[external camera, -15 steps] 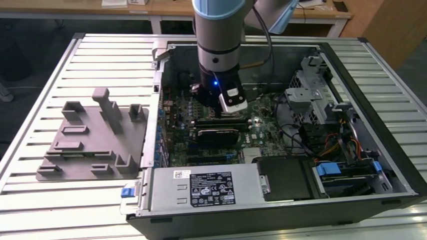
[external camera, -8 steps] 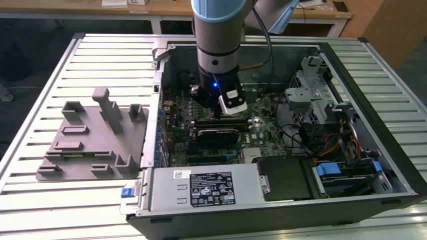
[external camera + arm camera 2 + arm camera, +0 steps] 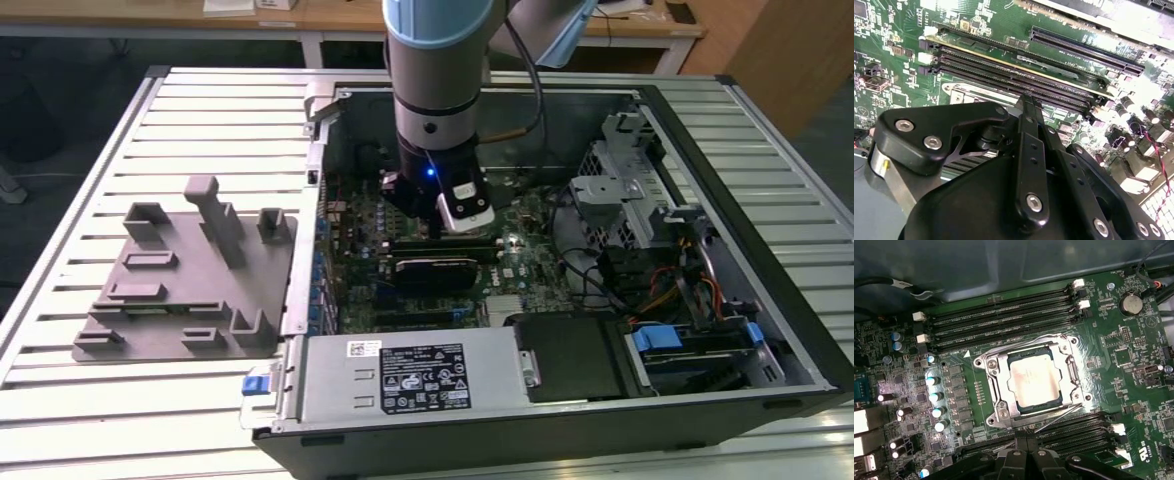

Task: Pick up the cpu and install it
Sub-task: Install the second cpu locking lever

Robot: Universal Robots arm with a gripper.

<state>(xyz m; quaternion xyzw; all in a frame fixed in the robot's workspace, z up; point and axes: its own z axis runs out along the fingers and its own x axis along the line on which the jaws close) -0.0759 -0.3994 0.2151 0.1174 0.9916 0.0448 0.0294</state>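
While the cpu sits in its socket, your hand hangs above, fingers closed together, holding nothing.

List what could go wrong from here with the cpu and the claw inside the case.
1. The cpu already lies in its socket frame, apparently unlatched; a bump might shift it.
2. The claw hangs low over the motherboard, near the memory slots; a stray descent could hit them.
3. Loose cables lie at the exterior view's right of the arm and might snag it.
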